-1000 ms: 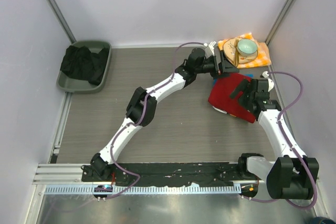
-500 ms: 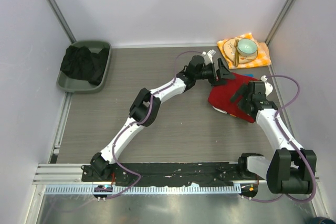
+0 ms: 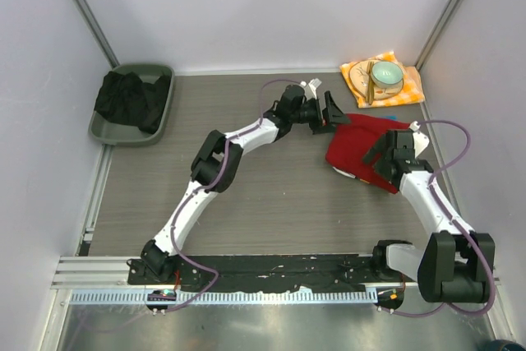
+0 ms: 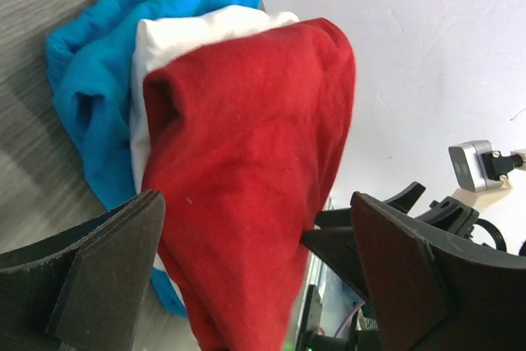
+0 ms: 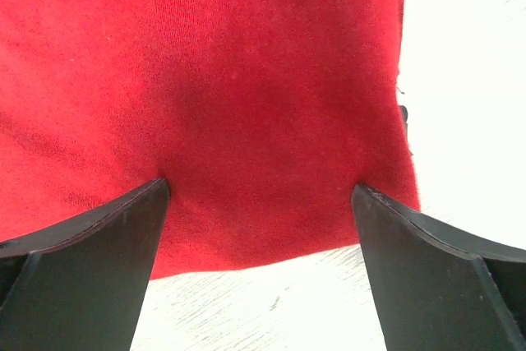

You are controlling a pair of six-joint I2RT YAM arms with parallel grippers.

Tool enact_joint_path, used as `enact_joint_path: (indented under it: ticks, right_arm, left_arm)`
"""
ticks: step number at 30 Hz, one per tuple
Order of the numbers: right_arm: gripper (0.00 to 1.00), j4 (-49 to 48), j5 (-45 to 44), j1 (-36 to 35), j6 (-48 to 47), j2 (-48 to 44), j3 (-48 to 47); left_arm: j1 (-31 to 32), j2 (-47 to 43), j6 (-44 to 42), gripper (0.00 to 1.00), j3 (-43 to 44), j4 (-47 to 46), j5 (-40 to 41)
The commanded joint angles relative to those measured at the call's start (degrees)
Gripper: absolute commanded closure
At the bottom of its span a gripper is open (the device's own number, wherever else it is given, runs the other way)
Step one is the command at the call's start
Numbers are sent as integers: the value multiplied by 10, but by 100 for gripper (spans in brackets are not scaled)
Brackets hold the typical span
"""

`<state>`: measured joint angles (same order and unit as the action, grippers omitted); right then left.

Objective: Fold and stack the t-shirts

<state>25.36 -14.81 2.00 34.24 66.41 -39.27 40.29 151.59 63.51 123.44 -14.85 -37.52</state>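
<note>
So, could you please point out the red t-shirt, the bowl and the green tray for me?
red t-shirt point(image 3: 359, 147): top external view, middle of its upper face.
bowl point(image 3: 386, 76): top external view, its pale inside.
green tray point(image 3: 123, 132): top external view, bare floor by its near rim.

Green tray point(image 3: 123, 138) holding black cloth point(image 3: 127, 98), bowl point(image 3: 386, 76) on orange cloth point(image 3: 412, 88)

A pile of t-shirts point(image 3: 357, 147), 1 green tray point(image 3: 123, 138) and 1 orange cloth point(image 3: 413, 85) are laid on the grey wood worktop point(image 3: 271, 195).
</note>
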Motion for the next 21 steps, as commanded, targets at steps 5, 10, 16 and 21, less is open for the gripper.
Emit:
enact_joint_path:
  ticks: [5, 10, 16, 21]
  right_arm:
    - [1, 31, -16, -1, -7, -122, -83]
    - [0, 40, 85, -11, -28, -106, -156]
    - [1, -37, 157, -81, -12, -74, -170]
    - [0, -69, 104, -139, -26, -11, -190]
  left_arm:
    - [-5, -200, -105, 0, -74, 88, 31]
    - [-3, -339, -193, 0, -164, 206, 94]
    - [-3, -496, -251, 0, -324, 333, 325]
    - [-5, -634, -296, 0, -462, 401, 510]
